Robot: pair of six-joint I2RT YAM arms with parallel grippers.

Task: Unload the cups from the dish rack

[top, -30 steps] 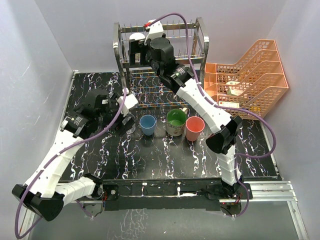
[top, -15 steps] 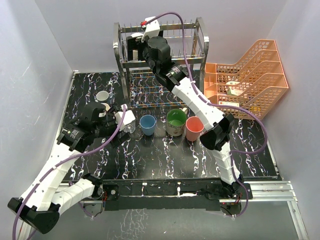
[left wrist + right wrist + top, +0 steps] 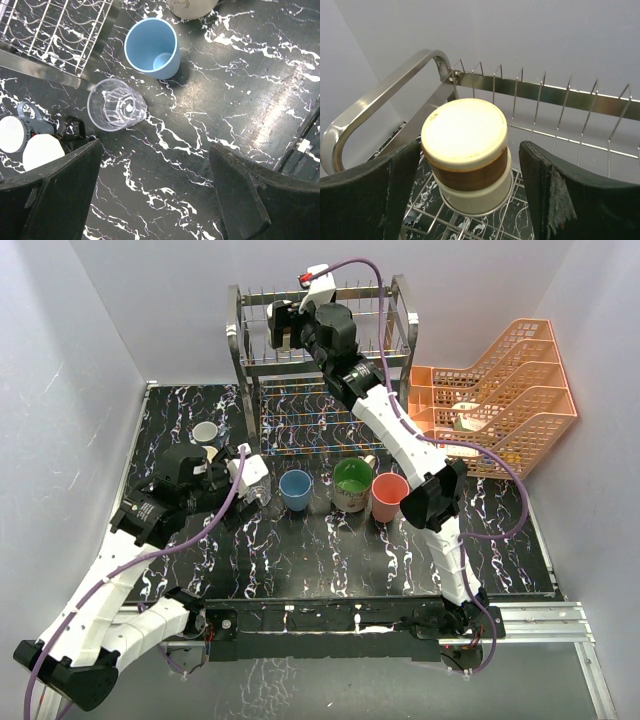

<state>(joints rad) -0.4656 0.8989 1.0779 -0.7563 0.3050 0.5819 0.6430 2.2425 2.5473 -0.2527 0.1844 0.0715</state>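
Note:
The steel dish rack (image 3: 390,350) stands at the back. A brown-and-cream cup (image 3: 466,155) sits upside down on its top tier. My right gripper (image 3: 283,328) is open around that cup, one finger on each side with small gaps, also in the right wrist view (image 3: 469,192). My left gripper (image 3: 247,478) is open and empty over the table, also in the left wrist view (image 3: 155,195). Just beyond it stand the clear glass (image 3: 116,105) and the blue cup (image 3: 152,47). On the table stand the blue cup (image 3: 296,488), the cream mug with green inside (image 3: 352,483), the salmon tumbler (image 3: 389,496) and a small white cup (image 3: 205,432). A black mug shows at the left.
Orange mesh stacked trays (image 3: 500,400) stand right of the rack. The rack's tubular corner post (image 3: 375,105) curves close to my right gripper's left finger, with upright prongs (image 3: 540,95) behind the cup. The rack's lower wire tier (image 3: 55,30) lies just beyond the clear glass.
My left gripper has shifted slightly toward the near side of the table, uncovering the small white cup. My right gripper has shifted slightly right along the top tier.

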